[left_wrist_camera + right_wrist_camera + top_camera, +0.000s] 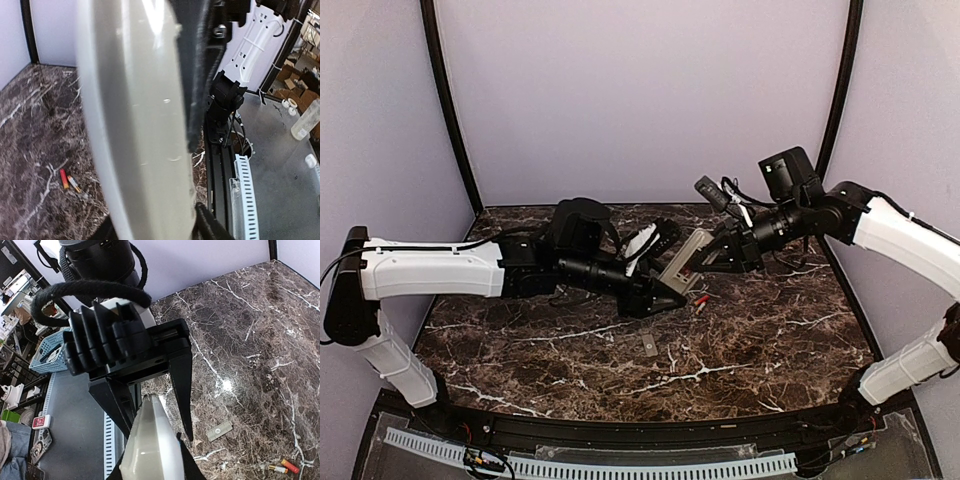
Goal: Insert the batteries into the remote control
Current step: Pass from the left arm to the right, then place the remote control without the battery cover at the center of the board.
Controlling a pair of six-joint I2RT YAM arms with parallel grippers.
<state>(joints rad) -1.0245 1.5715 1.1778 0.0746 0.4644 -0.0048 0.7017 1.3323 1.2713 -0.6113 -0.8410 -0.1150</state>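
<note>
Both arms reach inward above the middle of the table [770, 340], forearms nearly level, and their wrists meet over its far half. The left gripper [665, 287] comes in from the left and the right gripper [712, 252] from the right. The remote [685, 262] is held off the surface between them, tilted, its grey back facing the overhead camera. The right gripper is clamped on one end of the remote, with a dark finger pressed to each side in the right wrist view. The left gripper stands astride the other end with its jaws parted. One of its fingers [182, 385] shows a strip of marble between itself and the remote, while the other lies close against it. In the left wrist view the pale body of the remote fills about a third of the picture. The two batteries [700, 301] lie side by side on the table just below the grippers, touched by neither. A small grey plate [649, 345] lies flat nearer the arm bases. The table is dark brown marble with white veins. Pale lilac walls [640, 90] with curved black posts [450, 110] enclose it, and a white perforated strip [620, 465] runs along the near edge.
</note>
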